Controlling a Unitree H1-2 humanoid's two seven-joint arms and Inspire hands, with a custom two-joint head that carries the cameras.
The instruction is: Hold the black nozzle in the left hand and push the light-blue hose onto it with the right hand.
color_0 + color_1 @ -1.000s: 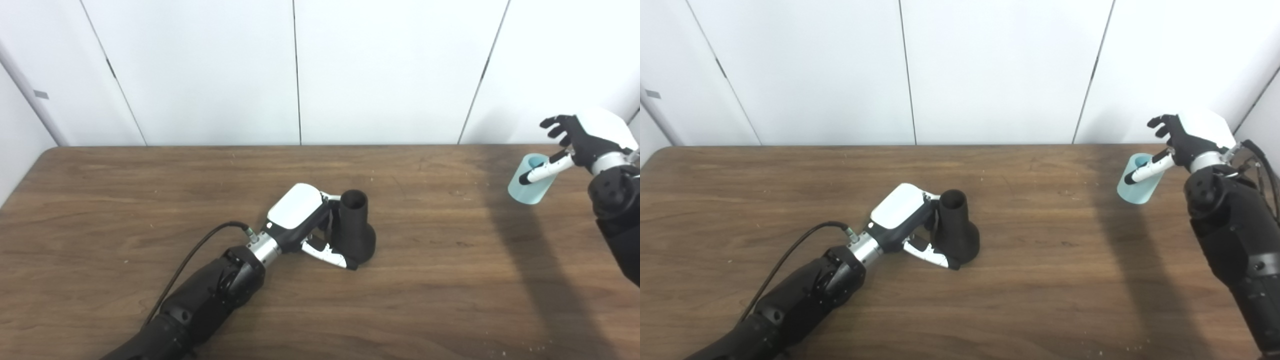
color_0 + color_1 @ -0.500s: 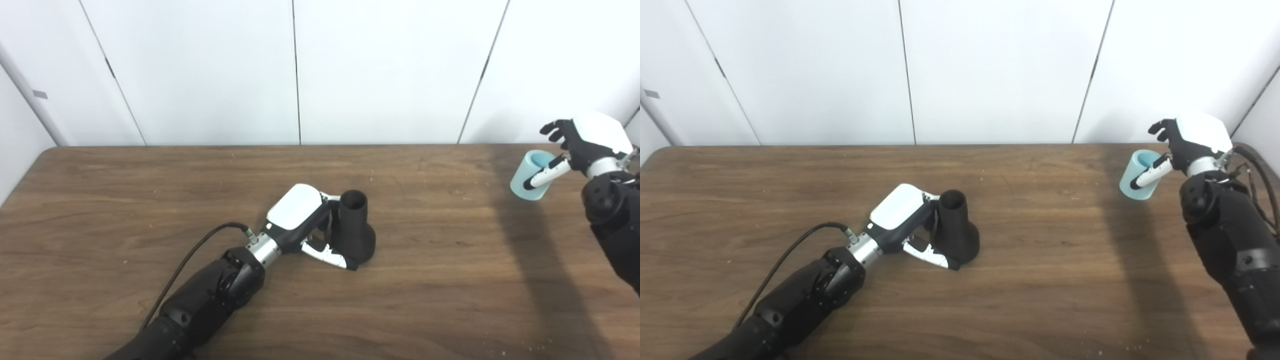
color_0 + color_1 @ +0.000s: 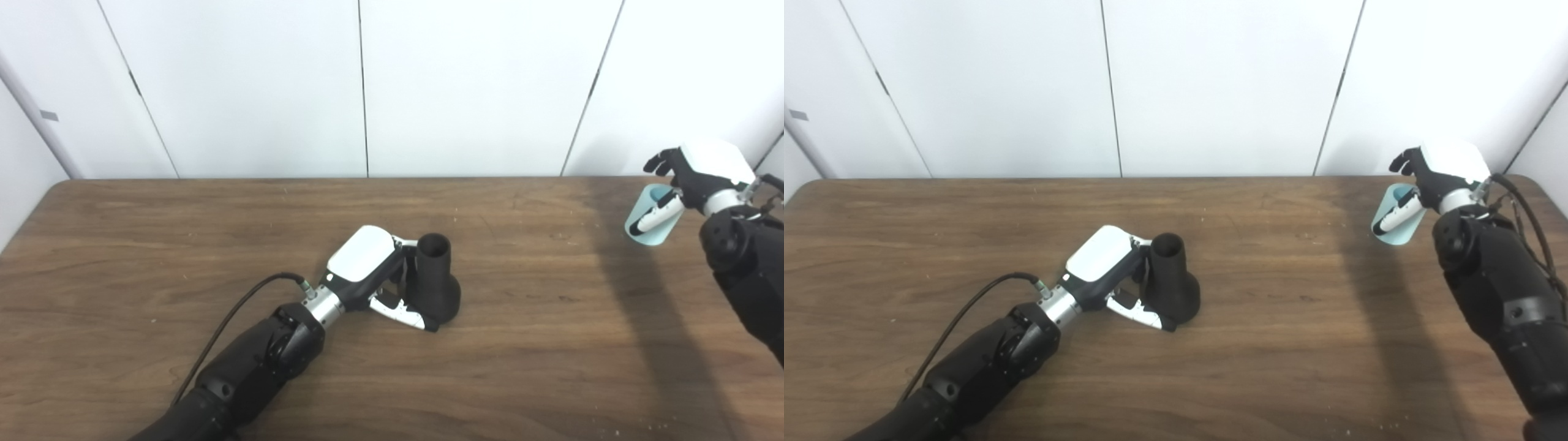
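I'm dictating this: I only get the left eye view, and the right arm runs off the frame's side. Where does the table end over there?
Observer: In the right eye view the table ends in a rounded far corner just to the right of the right hand, and the side wall shows behind that corner.
Operator: Anything hanging off that wrist?
Observer: Yes, a black cable arcs out from the wrist and runs down along the forearm's outer side.
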